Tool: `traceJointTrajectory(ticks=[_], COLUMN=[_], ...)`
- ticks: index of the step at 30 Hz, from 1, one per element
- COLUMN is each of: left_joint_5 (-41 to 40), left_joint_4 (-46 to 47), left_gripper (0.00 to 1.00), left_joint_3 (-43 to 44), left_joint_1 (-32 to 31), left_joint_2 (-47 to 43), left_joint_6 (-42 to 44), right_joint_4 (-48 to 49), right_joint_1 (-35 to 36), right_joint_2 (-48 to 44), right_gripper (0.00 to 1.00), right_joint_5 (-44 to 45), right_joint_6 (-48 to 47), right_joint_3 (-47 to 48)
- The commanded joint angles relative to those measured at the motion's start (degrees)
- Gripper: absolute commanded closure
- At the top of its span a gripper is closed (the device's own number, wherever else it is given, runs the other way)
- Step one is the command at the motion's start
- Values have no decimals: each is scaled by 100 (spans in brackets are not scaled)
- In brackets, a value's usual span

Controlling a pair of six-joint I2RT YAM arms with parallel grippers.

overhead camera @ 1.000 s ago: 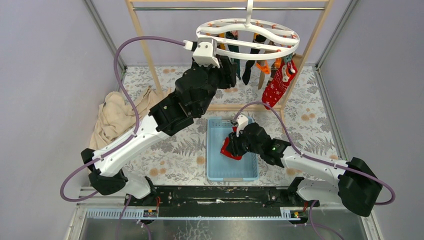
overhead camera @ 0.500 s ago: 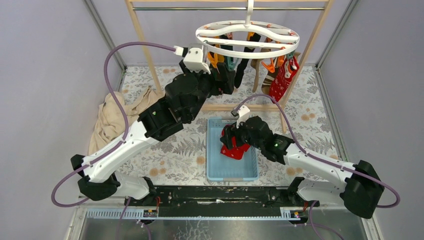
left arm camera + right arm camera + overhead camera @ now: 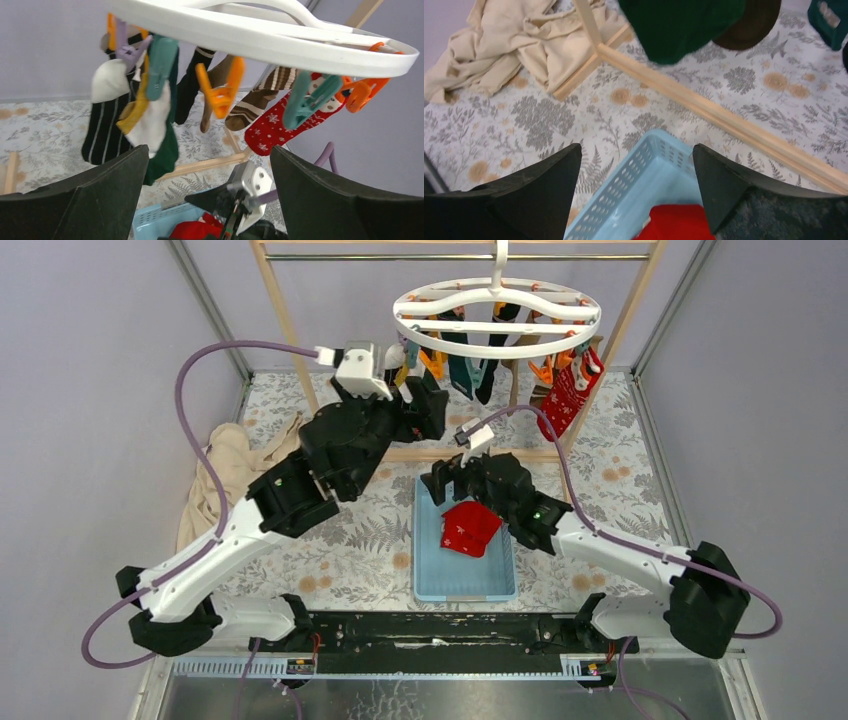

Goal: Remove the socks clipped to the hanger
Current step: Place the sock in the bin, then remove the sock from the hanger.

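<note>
Soft, even, bright light fills every view, leaving only faint shadows on the table (image 3: 372,542). In the wrist views, near things blur: the white ring (image 3: 260,35) at twelve o'clock, the green sock (image 3: 679,25) too.

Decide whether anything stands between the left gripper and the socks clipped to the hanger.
Nothing visible does. In the left wrist view the open left gripper faces the socks hanging from the hanger across clear air; the right arm and blue basket sit lower, out of that path.
</note>
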Motion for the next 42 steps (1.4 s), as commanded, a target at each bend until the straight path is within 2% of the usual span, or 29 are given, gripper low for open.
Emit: traceJointTrajectory(ticks=[1,7,13,17,25,28,33,40,42], left_joint_5=[-529,-1190,-1471,-1536,-1501,-1482,-1392,-1140,-958], left_joint_4=[51,-84,-493,-811,-1061,-1069,-1036,-489,-211], left_gripper=[1,1,1,1,1,1,1,1,1], left_joint_3=[-361,-878,-1301,-1497,-1498,-1487,-1451,-1235,-1152], left_joint_1=[-3,-3,-3,-3,-5,-3,-3,10,63], left_joint_2=[-571,-1162,-1669,-1901,-1992,-1970,-1843,-1545,-1471], left_joint_6=[-171,-295,-644,-890,-998,-983,-957,-437,-172], right_joint_4=[1276,1880,2297,2420,2565,2550,2485,2031,1901], right_joint_1=[36,39,32,23,-266,-422,-614,-935,-1051], right_joint_2=[291,802,1289,1642,2072,1992,1558,894,706], right_gripper=[11,10,10,16,41,53,81,99,100], right_joint_5=[512,786,1282,1407,1436,1266,855,-287,-585], right_joint_6=[-174,-153,-145,-181,-102,-46,102,471,581], right_joint_3=[406,708,1034,1339,1808,1841,1603,1253,1131])
